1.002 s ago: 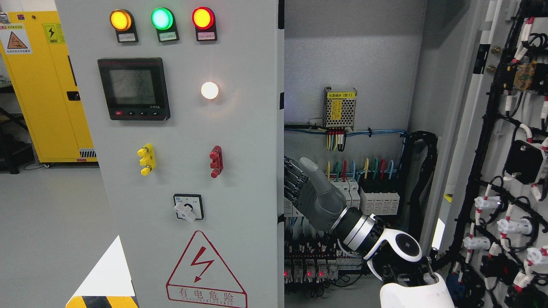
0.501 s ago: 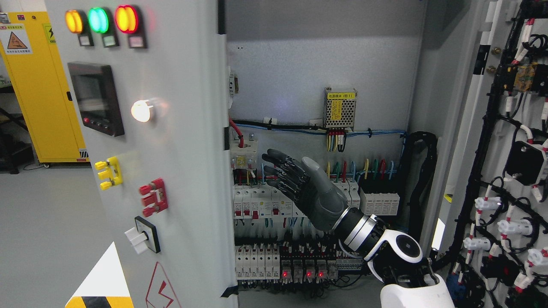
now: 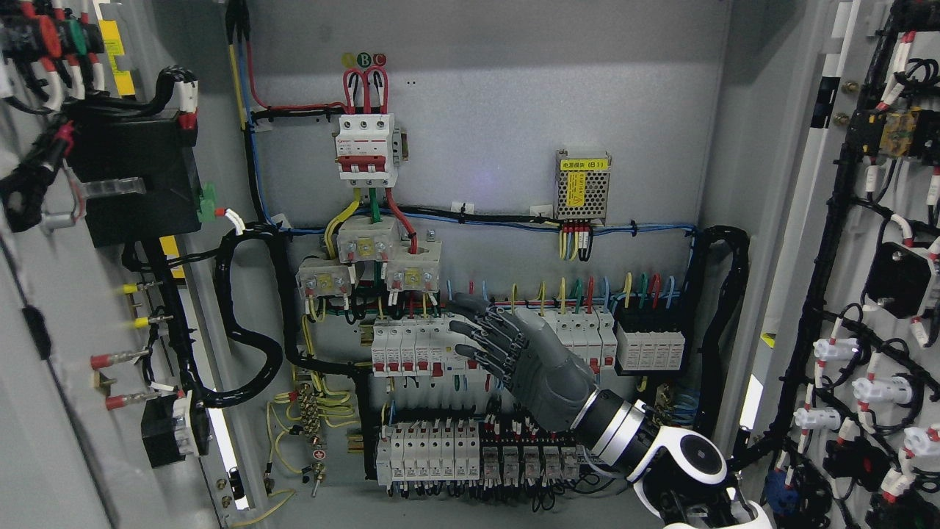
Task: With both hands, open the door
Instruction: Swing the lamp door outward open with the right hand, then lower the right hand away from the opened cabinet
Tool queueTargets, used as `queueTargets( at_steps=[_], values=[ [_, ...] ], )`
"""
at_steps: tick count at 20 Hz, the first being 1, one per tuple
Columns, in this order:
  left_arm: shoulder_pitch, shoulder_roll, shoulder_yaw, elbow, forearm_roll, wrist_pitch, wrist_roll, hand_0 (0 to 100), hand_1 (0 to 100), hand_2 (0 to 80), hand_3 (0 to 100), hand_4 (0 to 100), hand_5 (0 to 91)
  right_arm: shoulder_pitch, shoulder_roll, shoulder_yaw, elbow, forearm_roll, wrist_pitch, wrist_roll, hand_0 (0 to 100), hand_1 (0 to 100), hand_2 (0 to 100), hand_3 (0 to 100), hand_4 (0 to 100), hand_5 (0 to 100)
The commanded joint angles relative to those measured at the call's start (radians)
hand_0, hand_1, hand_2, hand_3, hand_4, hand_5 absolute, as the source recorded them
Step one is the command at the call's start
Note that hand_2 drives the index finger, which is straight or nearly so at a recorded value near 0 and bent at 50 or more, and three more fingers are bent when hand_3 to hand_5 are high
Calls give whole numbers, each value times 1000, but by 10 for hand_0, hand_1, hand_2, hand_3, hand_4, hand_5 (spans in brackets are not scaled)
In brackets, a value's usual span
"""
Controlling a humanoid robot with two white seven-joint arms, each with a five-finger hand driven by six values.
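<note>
The left cabinet door [image 3: 44, 294] is swung wide open, its wired inner face turned toward me at the picture's left. At the far right the right door [image 3: 881, 242] also stands open, showing its cable looms. My right hand [image 3: 477, 334] reaches in from the lower right, fingers spread and relaxed, holding nothing, in front of the breaker rows [image 3: 418, 353] inside the cabinet. It touches neither door. My left arm does not show.
The cabinet interior holds a red three-pole breaker [image 3: 365, 150] at top, a small power supply [image 3: 582, 186] at the back, terminal rows [image 3: 470, 455] low down, and thick black cable bundles [image 3: 250, 345] along both sides.
The left door has swung from nearly closed to fully open toward the left, exposing the whole interior. My right hand has dropped slightly and stayed open inside the cabinet.
</note>
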Motion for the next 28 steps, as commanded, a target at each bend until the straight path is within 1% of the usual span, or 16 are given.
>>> queueTargets(
  at_steps=[1,3,7,9,10,13,16,21,23,25,28],
  values=[
    [0,0,0,15,0,0,0,0,0,0,80,0,0,47,-67,136,-86,-43,2,-1,217,97,0,0,0,0],
    [0,0,0,15,0,0,0,0,0,0,80,0,0,55,-67,183,-104,-42,2,-1,217,97,0,0,0,0],
    [0,0,0,15,0,0,0,0,0,0,80,0,0,76,-70,249,-135,-45,4,1,217,97,0,0,0,0],
    [0,0,0,15,0,0,0,0,0,0,79,0,0,93,-99,292,-153,-45,4,1,216,99,0,0,0,0],
    [0,0,0,15,0,0,0,0,0,0,79,0,0,99,-106,317,-163,-45,4,1,216,99,0,0,0,0],
    [0,0,0,15,0,0,0,0,0,0,80,0,0,116,-104,366,-190,-45,4,1,217,99,0,0,0,0],
    [0,0,0,15,0,0,0,0,0,0,80,0,0,122,-96,429,-200,-45,5,1,216,100,0,0,0,0],
    [0,0,0,15,0,0,0,0,0,0,80,0,0,122,-63,496,-195,-42,5,0,216,103,0,0,0,0],
    [0,0,0,15,0,0,0,0,0,0,79,0,0,124,-43,527,-196,-37,5,-2,216,103,0,0,0,0],
    [0,0,0,15,0,0,0,0,0,0,80,0,0,127,-2,538,-195,-33,5,-5,216,102,0,0,0,0],
    [0,0,0,15,0,0,0,0,0,0,79,0,0,130,38,558,-192,-29,7,-7,217,101,0,0,0,0]
  ],
)
